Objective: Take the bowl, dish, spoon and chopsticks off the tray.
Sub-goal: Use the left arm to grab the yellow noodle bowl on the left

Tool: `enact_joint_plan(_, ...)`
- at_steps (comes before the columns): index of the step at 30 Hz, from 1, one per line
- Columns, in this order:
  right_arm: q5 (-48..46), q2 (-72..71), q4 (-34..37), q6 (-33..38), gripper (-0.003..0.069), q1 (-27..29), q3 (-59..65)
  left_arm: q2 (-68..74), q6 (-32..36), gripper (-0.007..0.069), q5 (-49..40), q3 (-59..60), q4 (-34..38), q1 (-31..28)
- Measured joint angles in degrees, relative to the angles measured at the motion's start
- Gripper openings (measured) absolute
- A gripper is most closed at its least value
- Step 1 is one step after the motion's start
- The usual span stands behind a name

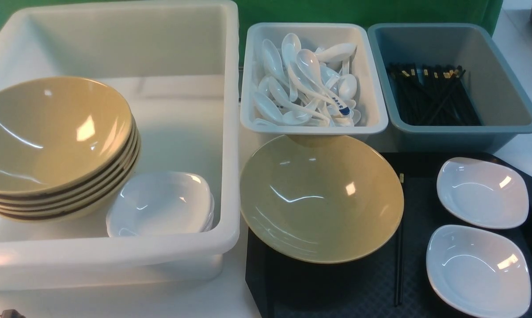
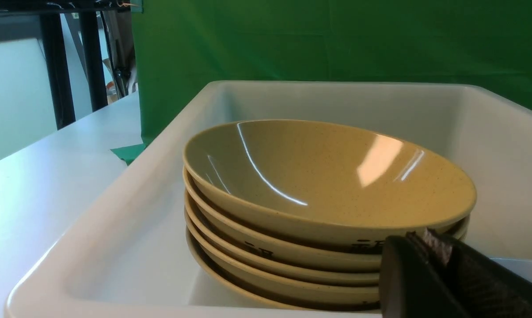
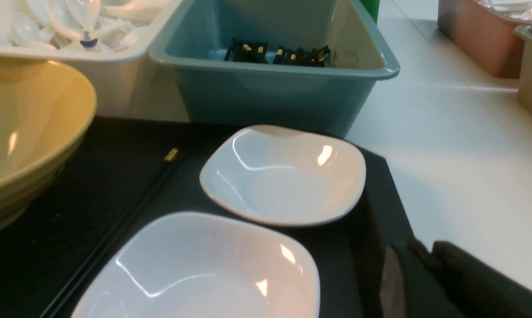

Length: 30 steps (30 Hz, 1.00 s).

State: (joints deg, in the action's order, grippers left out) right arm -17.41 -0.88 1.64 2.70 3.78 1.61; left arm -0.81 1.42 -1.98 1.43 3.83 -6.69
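The bowl (image 1: 321, 198) sits at the tray's (image 1: 336, 291) ten o'clock, with the chopsticks (image 1: 398, 265) just beside its three o'clock rim. The wrist views catch the left pincer (image 2: 418, 242) — clenched, empty — and the right pincer (image 3: 420, 252), whose state I cannot tell.

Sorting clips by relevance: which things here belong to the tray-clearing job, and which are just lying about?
Job: khaki bowl, black chopsticks, far white dish, near white dish, black tray.
Lying about: stacked bowls, binned spoons, binned chopsticks, brown tub.
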Motion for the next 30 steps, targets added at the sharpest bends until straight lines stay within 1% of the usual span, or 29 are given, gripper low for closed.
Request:
enact_joint_plan(12,-0.87,0.00,0.00,-0.06,0.0109,0.00,0.00,0.00,0.00,-0.0008,-0.24,0.00,0.00,0.00)
enact_joint_plan(24,-0.87,0.00,0.00,-0.06,0.0124,0.00,0.00,0.00,0.00,-0.0008,-3.99,0.00,0.00,0.00)
enact_joint_plan(28,-0.87,0.00,0.00,-0.06,0.0129,0.00,0.00,0.00,0.00,-0.0008,-8.16,0.00,0.00,0.00)
enact_joint_plan(30,-0.87,0.00,0.00,-0.06,0.0131,0.00,0.00,0.00,0.00,-0.0008,-13.58,0.00,0.00,0.00)
